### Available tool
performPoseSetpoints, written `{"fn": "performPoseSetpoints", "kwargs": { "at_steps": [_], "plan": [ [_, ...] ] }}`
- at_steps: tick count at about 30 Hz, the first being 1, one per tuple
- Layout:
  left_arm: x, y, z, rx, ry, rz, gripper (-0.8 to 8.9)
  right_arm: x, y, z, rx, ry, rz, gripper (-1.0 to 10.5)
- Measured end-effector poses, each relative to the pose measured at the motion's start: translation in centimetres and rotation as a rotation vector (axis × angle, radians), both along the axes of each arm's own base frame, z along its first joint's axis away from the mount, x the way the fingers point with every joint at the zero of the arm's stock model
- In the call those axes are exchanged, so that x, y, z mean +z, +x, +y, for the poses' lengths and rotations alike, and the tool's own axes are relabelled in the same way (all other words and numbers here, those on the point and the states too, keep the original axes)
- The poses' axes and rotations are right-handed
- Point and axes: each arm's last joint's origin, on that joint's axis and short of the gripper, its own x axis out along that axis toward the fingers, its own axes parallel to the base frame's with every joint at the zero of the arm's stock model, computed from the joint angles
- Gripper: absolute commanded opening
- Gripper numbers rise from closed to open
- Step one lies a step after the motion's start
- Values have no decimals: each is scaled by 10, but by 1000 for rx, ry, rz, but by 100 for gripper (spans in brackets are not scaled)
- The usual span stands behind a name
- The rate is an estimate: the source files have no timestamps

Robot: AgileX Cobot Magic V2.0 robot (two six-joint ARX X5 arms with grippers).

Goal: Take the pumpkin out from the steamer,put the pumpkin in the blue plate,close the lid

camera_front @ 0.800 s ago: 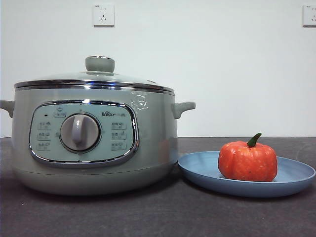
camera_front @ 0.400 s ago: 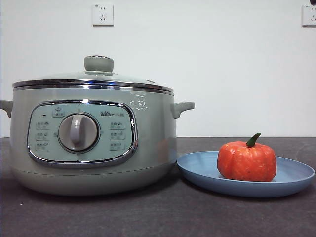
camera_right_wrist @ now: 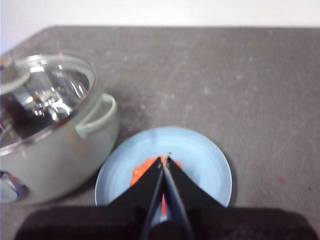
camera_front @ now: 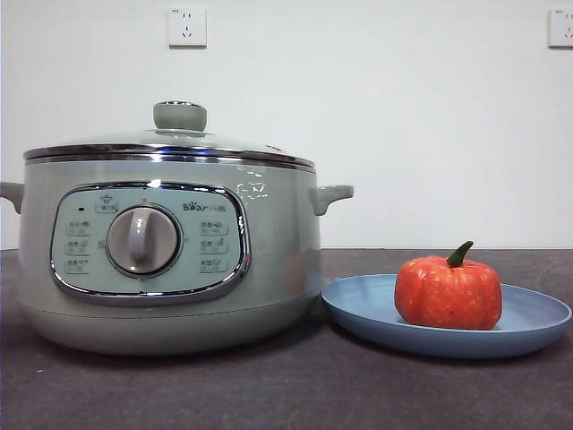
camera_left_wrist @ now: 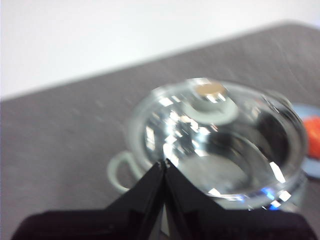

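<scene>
The pumpkin (camera_front: pixel 448 291) sits upright in the blue plate (camera_front: pixel 537 313), toward its middle, stem up. The plate lies just beside the steamer (camera_front: pixel 170 260), whose glass lid (camera_front: pixel 170 143) rests flat on the chrome rim, knob on top. All three parts of the task look done, I judge.

The left gripper (camera_left_wrist: pixel 165 164) is drawn back from the steamer with its jaws pressed together and holding nothing. The right gripper (camera_right_wrist: pixel 164 161) is drawn back from the plate, jaws also together, empty.

Both arms have already retreated, clear of the knob and the pumpkin's stem.
</scene>
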Motion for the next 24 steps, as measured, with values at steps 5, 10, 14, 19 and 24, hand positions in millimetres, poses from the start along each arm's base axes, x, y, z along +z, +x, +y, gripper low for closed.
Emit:
{"fn": "performPoseSetpoints", "kwargs": {
  "at_steps": [5, 10, 14, 19, 24],
  "plan": [
    [-10, -7, 16, 205, -22, -159, -4, -4, -2, -1, 0, -21, 45, 2],
    [-51, 5, 24, 341, -4, -151, -4, -7, -3, -1, 0, -35, 75, 1],
    [-97, 22, 30, 388, -8, -85, -4, -9, -3, -2, 0, -40, 87, 1],
    [-134, 30, 32, 412, -52, 18, -4, -9, -3, -2, 0, -41, 88, 1],
    [-136, 31, 32, 418, -83, 13, -4, -9, -3, -2, 0, -41, 87, 1]
  ]
}}
